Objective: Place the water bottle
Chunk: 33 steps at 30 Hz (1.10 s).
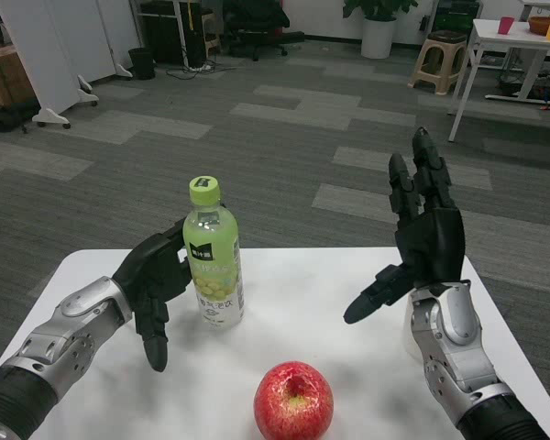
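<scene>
The water bottle (214, 259), clear with a pale green drink and a green cap, stands upright on the white table (284, 275) left of centre. My left hand (154, 285) is right beside it on its left, thumb pointing down and fingers reaching behind it, not wrapped around it. Whether the palm still touches the bottle is unclear. My right hand (424, 240) is raised over the table's right side, fingers spread and pointing up, holding nothing.
A red apple (293, 401) lies near the table's front edge, between my arms. A small white object (406, 337) is mostly hidden behind my right forearm. Beyond the table lies grey carpet with a stool and other furniture far back.
</scene>
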Motion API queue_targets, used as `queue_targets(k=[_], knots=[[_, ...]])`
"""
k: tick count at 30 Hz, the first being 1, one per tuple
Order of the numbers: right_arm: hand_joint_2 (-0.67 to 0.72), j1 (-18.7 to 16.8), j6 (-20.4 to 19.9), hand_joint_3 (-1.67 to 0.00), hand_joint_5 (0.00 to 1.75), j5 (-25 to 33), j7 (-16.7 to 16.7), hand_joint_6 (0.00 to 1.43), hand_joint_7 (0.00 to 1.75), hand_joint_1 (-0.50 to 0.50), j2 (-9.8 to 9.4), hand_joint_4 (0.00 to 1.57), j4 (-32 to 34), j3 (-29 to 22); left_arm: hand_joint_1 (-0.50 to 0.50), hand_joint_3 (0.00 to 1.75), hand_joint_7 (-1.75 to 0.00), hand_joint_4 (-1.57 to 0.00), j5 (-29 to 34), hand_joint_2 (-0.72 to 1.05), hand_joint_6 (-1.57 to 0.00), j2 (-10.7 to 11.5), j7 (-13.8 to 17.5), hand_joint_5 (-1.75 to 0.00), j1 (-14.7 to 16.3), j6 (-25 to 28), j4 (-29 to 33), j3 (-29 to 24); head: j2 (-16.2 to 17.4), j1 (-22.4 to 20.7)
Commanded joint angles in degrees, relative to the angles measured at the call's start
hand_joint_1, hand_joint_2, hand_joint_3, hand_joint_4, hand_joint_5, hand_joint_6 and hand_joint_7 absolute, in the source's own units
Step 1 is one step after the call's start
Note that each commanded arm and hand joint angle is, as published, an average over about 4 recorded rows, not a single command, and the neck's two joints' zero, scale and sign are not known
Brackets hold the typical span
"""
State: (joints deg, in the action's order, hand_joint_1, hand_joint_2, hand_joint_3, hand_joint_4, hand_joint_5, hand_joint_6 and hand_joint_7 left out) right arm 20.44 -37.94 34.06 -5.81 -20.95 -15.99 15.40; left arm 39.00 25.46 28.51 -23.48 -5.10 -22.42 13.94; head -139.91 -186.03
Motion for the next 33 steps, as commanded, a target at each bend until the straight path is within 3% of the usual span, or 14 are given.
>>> queue_targets(k=[1,10,17,21,26,33], knots=[[0.72,0.4,0.1,0.0,0.0,0.4,-0.2,0.0,0.0,-0.46,-0.07,0.0,-0.4,0.1,-0.48,0.09,0.0,0.0,0.6,-0.72,0.0,0.3,-0.5,-0.31,1.0,-0.1,0.6,-1.7,0.0,-0.3],[0.72,0.4,0.1,0.0,0.0,0.4,-0.2,0.0,0.0,-0.46,-0.14,0.0,-0.4,0.2,-0.48,0.09,0.0,0.0,-0.3,-0.72,0.0,0.5,-2.4,-0.31,1.1,-0.8,1.5,-12.7,-0.3,-0.8],[0.72,0.5,0.1,0.0,0.0,0.5,-0.2,0.0,0.0,-0.46,-0.18,0.0,-0.4,0.5,-0.48,0.09,0.0,0.0,-6.9,-0.72,0.0,1.3,-2.6,-0.31,1.2,2.5,7.9,-25.8,-0.6,-0.7],[0.72,0.7,0.1,0.0,0.0,0.5,-0.2,0.0,0.0,-0.46,-0.25,0.0,-0.1,1.1,-0.48,0.09,0.0,0.0,-8.8,-0.72,0.0,2.2,-2.8,-0.21,2.2,5.2,13.8,-32.7,-1.4,-0.5],[0.72,0.7,0.1,0.0,0.0,0.5,-0.2,0.0,0.0,-0.46,-0.4,0.0,1.4,0.6,-0.48,0.09,0.0,0.0,-8.7,-0.72,0.0,2.2,-3.5,-0.21,3.0,6.2,17.7,-36.3,-2.5,-0.5],[0.72,0.7,0.2,0.0,0.0,0.1,-0.2,0.0,0.0,-0.46,-0.84,0.0,4.2,-0.7,-0.48,0.09,0.0,0.0,-8.2,-0.72,0.0,2.2,-3.9,-0.18,3.3,6.9,21.2,-37.1,-4.0,-0.4]])
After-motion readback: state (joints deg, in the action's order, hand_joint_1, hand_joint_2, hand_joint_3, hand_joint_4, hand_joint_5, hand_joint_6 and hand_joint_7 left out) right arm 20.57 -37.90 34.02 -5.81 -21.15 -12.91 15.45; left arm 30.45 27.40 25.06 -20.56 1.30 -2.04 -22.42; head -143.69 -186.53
